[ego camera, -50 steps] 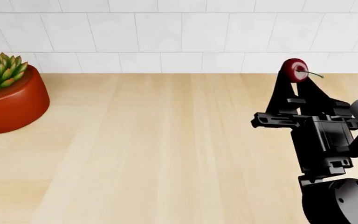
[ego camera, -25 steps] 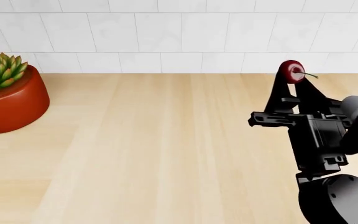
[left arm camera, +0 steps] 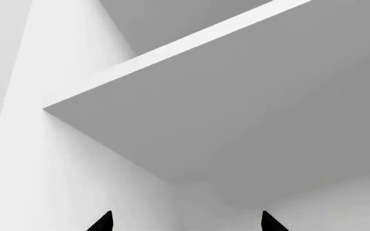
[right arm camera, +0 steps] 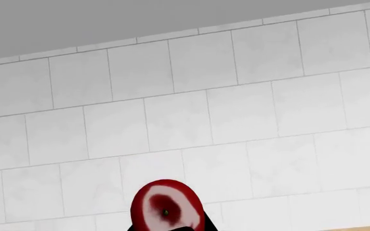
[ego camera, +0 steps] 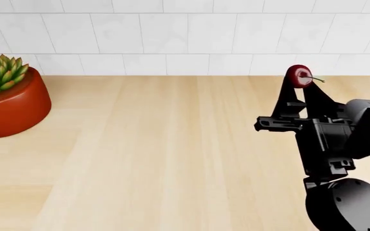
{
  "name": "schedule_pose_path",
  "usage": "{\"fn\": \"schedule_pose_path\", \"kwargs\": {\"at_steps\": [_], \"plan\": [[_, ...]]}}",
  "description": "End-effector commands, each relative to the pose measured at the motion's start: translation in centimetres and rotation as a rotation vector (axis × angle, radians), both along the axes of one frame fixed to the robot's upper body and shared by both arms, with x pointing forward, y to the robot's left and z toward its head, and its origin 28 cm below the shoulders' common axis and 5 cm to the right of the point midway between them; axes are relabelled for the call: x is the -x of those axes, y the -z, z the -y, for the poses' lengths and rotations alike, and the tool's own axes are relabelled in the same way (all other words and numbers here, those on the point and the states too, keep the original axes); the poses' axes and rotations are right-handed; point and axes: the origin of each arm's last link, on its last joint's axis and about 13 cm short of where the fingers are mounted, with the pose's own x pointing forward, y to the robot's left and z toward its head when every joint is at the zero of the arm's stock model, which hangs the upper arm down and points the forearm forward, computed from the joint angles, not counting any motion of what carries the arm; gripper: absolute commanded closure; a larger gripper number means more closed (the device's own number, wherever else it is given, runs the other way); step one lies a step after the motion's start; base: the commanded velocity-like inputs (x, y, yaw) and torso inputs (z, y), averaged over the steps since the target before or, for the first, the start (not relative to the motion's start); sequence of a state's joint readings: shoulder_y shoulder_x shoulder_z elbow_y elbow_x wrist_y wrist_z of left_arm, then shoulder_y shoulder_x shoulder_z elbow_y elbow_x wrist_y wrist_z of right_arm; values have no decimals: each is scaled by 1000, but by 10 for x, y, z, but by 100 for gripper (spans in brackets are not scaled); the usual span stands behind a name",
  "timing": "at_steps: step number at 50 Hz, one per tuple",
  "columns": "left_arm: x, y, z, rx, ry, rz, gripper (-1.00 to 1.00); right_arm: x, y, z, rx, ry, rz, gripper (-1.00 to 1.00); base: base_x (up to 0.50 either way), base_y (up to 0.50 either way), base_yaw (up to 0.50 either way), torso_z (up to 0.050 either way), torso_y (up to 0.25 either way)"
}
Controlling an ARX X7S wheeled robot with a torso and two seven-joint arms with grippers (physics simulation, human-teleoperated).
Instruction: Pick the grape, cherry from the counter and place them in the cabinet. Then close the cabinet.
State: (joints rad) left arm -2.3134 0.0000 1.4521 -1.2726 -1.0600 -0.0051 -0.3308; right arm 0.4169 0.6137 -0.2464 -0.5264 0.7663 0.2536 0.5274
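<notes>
Cherry flesh, dark red and glossy, sits pinched between the two black tapered fingers of the right pincer (ego camera: 298,79); the small round dark-red cherry (ego camera: 298,76) with its thin brownish stem is clamped at the very fingertips, the stem poking out to the pincer's outer side. The pincer is held up off the wide light-beige wooden counter (ego camera: 159,154), with the fruit showing against the lower rows of the white tiled wall (ego camera: 185,33) beyond it. Below the fingers the black wrist block and rounded dark arm joint run down toward the near corner of the head view.

From the right wrist camera the cherry (right arm camera: 166,207) fills the space just ahead of the fingers, its red skin and paler ring turned to the lens, with white tiles behind and a grey flat surface above them.

Far across the counter from the right pincer, on its inner side, a spiky green succulent in a rounded red pot (ego camera: 8,103) stands close to the wall.

The left pincer (left arm camera: 185,224) shows only as two black fingertips (left arm camera: 101,223), set well apart with nothing between them, pointing at plain white and grey panels that meet at angles
</notes>
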Motion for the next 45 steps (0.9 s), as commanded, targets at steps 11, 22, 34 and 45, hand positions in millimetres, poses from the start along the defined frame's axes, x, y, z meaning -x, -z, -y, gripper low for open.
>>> {"fn": "schedule_pose_path", "kwargs": {"at_steps": [11, 22, 34, 45], "plan": [[0, -1, 0, 3, 2, 2, -100, 0, -2, -2, 15, -3, 10, 100, 0, 0, 0, 0, 0], [22, -16, -3, -155, 61, -217, -100, 7, -5, -5, 20, -22, 16, 100, 0, 0, 0, 0, 0], [50, -42, -19, 123, 281, -82, -100, 6, -7, -13, 39, -51, 22, 100, 0, 0, 0, 0, 0], [68, -52, -23, 147, 371, -36, -100, 7, -9, -18, 51, -81, 26, 100, 0, 1, 2, 0, 1]]}}
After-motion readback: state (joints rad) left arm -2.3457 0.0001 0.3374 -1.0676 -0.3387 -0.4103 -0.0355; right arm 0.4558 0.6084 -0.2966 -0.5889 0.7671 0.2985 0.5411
